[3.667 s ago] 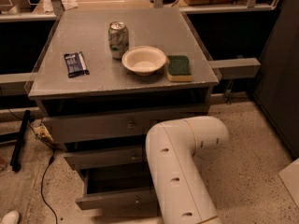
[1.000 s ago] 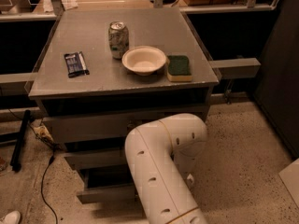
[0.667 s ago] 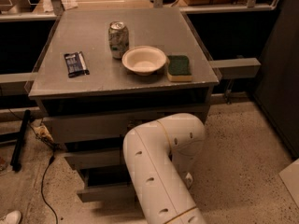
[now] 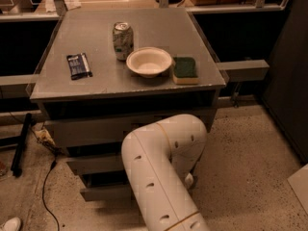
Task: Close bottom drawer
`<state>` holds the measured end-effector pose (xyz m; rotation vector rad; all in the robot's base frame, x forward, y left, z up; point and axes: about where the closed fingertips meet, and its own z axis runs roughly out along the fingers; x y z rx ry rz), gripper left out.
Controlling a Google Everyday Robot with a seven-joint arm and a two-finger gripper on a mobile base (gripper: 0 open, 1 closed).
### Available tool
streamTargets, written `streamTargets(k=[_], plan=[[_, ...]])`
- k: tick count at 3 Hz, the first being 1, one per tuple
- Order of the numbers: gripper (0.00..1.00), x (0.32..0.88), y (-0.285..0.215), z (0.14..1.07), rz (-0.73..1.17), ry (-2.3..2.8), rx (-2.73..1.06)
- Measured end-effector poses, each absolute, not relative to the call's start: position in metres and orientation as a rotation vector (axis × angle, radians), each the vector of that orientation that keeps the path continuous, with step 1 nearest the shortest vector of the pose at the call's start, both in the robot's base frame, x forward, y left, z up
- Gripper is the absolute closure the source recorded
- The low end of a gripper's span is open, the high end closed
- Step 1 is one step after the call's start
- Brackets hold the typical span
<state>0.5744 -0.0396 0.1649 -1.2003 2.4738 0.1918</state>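
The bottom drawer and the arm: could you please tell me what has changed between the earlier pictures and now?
The arm swung left in the view across the cabinet front, and the bottom drawer slid partly in; a dark gap remains above its front. The hand is hidden behind the arm, low near the cabinet. The can, bowl, sponge and packet on top stayed put.

Drawers (image 4: 96,163) x3; can (image 4: 122,41), bowl (image 4: 148,61), sponge (image 4: 185,69), pkt (image 4: 79,65) x1 ea.
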Motion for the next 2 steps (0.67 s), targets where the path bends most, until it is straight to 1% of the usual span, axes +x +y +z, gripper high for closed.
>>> streamTargets(k=[1, 2], plan=[[1.0, 0.574, -0.04, 0.165, 0.192, 2.474, -1.2], [1.0, 0.561, -0.049, 0.154, 0.181, 2.52, -1.177]])
